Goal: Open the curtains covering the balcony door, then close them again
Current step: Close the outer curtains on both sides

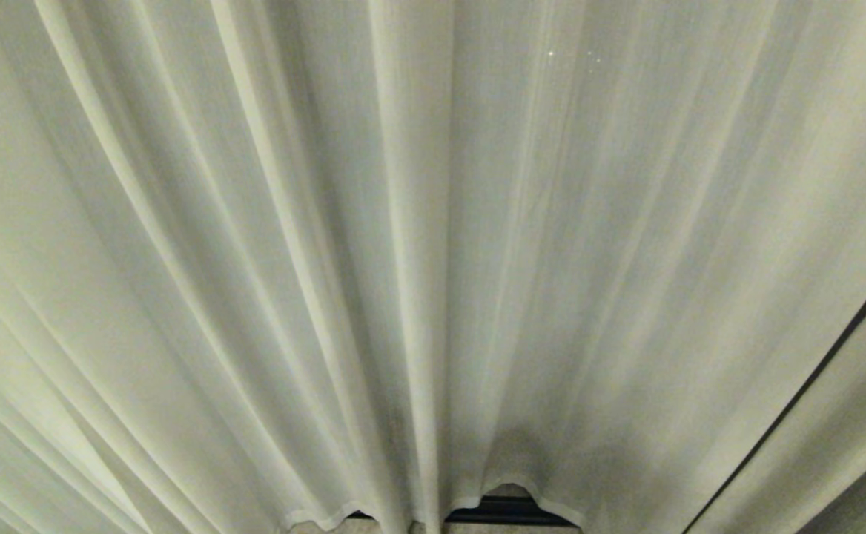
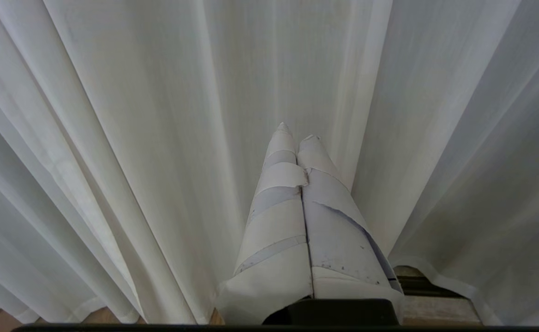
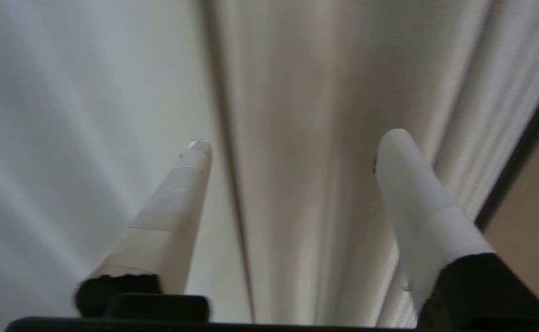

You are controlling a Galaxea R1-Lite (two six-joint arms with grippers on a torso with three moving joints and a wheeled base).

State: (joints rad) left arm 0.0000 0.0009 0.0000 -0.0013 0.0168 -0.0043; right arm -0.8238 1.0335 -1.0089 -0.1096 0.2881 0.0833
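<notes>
Facing the fabric at close range, the right pincer (image 3: 292, 143) stands with its taped fingers (image 3: 177, 198) spread wide and empty, a vertical fold of the curtains (image 3: 297, 92) lying between them; this spacing suits a pinch on that fold, judged as the first step of opening. The left pincer (image 2: 297, 131) is pressed closed on nothing, pointing at the cloth, apparently parked. Beyond both, the curtains (image 1: 329, 222) hang drawn across the whole head view. Behind the hem, only a dark strip of the balcony door (image 1: 507, 510) frame shows above the floor (image 2: 435, 309).
</notes>
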